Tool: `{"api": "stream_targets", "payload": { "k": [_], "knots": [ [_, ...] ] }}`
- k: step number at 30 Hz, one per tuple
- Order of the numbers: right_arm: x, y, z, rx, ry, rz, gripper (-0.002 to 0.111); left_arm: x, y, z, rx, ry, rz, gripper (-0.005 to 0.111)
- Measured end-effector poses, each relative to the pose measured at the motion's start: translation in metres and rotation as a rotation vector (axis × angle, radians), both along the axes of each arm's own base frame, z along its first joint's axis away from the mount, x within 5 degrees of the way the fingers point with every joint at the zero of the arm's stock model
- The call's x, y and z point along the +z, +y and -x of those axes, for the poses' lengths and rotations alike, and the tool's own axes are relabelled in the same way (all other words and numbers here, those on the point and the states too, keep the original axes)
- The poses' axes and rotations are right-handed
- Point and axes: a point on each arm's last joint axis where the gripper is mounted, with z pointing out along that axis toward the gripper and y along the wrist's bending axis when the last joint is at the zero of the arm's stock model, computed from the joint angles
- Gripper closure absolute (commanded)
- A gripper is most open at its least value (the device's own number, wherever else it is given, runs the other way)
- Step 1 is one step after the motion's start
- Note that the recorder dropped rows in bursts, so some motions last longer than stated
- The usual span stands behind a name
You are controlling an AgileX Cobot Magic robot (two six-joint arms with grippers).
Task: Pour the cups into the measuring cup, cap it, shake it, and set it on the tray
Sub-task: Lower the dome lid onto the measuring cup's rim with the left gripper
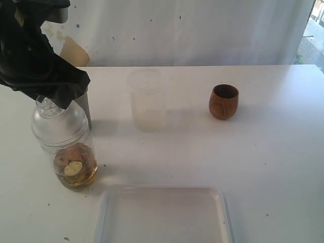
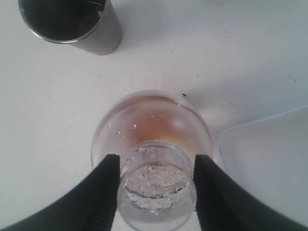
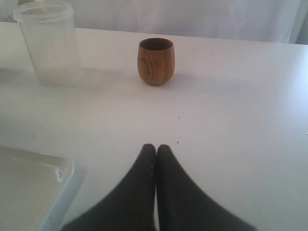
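Note:
The clear measuring cup (image 1: 64, 144) stands at the left on the table, capped, with brown liquid and solids in its bottom. My left gripper (image 1: 50, 100) comes down from above, and in the left wrist view its gripper (image 2: 156, 166) is shut on the knob of the clear cap (image 2: 156, 192). The steel tumbler (image 1: 85, 107) stands upright just behind the measuring cup, its dark mouth (image 2: 62, 17) showing. The brown wooden cup (image 1: 223, 101) stands upright at the right, well ahead of my shut, empty right gripper (image 3: 156, 149). The white tray (image 1: 162, 189) lies at the front.
A frosted translucent cup (image 1: 147, 101) stands upright mid-table between the tumbler and the wooden cup, also visible as the frosted cup (image 3: 50, 43) in the right wrist view. The tray's corner (image 2: 269, 159) lies close beside the measuring cup. A white curtain hangs behind the table.

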Motion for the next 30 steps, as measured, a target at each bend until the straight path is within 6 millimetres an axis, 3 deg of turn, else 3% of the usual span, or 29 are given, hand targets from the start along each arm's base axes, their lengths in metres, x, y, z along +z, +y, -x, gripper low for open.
{"api": "stream_targets", "payload": {
  "k": [11,24,30],
  "knots": [
    [0.0,0.0,0.0,0.0,0.0,0.0,0.108,0.0005,0.0028,-0.0018,0.0,-0.021,-0.033,0.054],
    [0.0,0.0,0.0,0.0,0.0,0.0,0.108,0.0014,0.0031,-0.0041,-0.003,-0.048,-0.035,0.055],
    [0.0,0.0,0.0,0.0,0.0,0.0,0.108,0.0026,0.0012,-0.0067,-0.023,-0.08,-0.022,0.071]
  ]
}}
